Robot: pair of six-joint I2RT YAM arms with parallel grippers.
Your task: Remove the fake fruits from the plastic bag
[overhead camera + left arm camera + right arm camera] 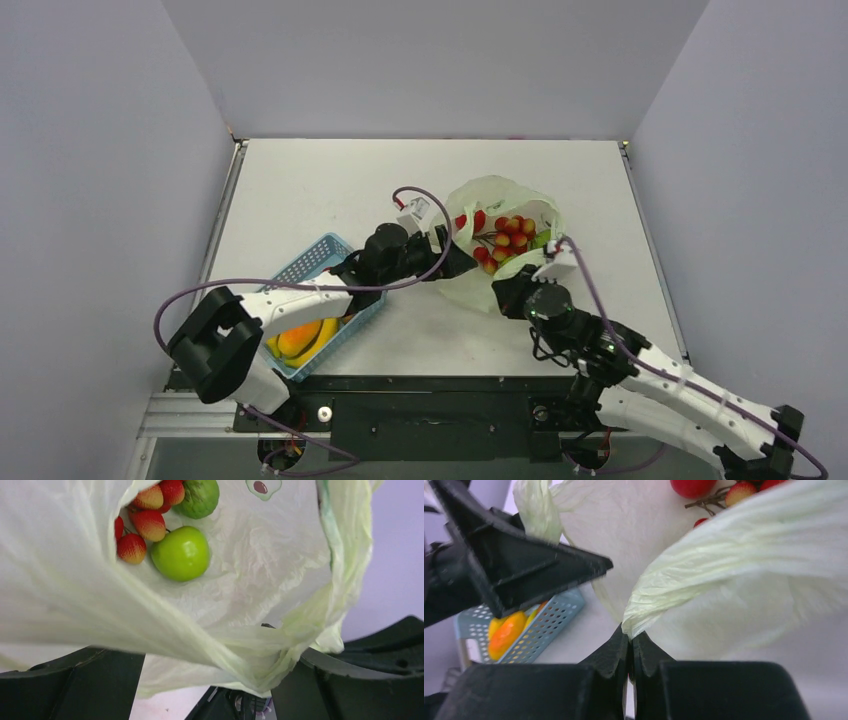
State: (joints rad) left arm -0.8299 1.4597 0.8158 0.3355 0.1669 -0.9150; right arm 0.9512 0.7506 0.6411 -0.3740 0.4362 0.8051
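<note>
Right gripper (630,645) pinched shut on the plastic bag (724,555) rim, left gripper (210,672) jaws apart straddling the other rim, fake fruits (181,553) straight ahead inside.

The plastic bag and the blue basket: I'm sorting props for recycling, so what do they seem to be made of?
The plastic bag looks like thin plastic film, translucent pale green: it crinkles finely and bunches into soft folds. The basket looks like rigid moulded plastic, light blue, with regular round holes; its sheen is hard to judge.
</note>
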